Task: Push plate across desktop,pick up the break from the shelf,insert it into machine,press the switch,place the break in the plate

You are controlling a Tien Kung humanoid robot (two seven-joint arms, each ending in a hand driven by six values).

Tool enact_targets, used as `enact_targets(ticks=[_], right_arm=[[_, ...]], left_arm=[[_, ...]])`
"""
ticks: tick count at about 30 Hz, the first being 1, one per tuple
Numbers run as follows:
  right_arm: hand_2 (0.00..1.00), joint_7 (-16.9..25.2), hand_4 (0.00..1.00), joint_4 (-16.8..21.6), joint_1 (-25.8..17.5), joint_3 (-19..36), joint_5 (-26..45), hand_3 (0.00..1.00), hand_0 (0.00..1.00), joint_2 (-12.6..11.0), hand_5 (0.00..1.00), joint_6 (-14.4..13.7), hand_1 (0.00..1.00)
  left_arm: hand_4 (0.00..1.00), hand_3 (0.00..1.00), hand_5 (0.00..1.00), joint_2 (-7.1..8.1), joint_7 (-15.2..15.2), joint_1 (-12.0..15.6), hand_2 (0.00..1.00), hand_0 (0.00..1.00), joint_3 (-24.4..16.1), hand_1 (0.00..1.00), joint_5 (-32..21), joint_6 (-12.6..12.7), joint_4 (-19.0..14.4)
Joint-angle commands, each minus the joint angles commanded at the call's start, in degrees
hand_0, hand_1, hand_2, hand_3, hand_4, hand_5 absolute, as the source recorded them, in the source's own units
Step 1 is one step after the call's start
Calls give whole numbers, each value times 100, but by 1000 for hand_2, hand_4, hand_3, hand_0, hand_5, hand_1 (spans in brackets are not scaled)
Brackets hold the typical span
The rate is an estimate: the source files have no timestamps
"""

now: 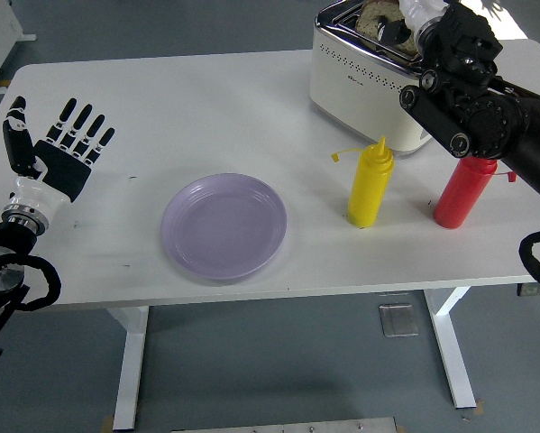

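A lab or test room, this: a white counter on plain white metal legs over bare grey floor, a floor socket plate at lower centre, and kitchen props staged on top — white toaster, yellow squeeze bottle, red squeeze bottle.

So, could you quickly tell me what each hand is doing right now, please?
Left hand: open, fingers spread, holding nothing, at the table's left edge.
Right hand: over the toaster at the bread; grip cannot be told.

The toaster bears a small mark, perhaps a logo, unreadable.
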Motion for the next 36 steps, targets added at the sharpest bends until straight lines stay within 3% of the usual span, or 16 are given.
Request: enact_targets(ticks=[7,18,19,24,25,36], right_arm=[[693,-24,424,-18,-4,-20,-6,622,319,8,89,93,550],[694,-25,440,-7,1,45,7,631,319,-11,102,127,549],[716,-22,498,-6,2,53,3,682,317,-13,148,134,549],[716,-4,498,2,10,84,7,682,317,-21,148,162,549],[737,-1,537,2,12,92,5,705,318,-25,181,172,550],[760,32,540,18,28,187,19,727,318,-58,194,274,551]], left_arm=[[768,618,998,-3,-2,-2,637,783,9,687,1,7,5],[768,619,998,-9,9,-5,635,783,35,686,-14,21,3],[767,619,998,-9,10,-4,636,783,34,685,-13,24,-1],[767,619,998,-9,10,1,636,783,32,685,-17,35,-10],[766,619,998,-10,10,2,636,783,32,685,-19,35,-12],[765,619,998,-15,5,10,635,783,40,684,-36,40,-22]])
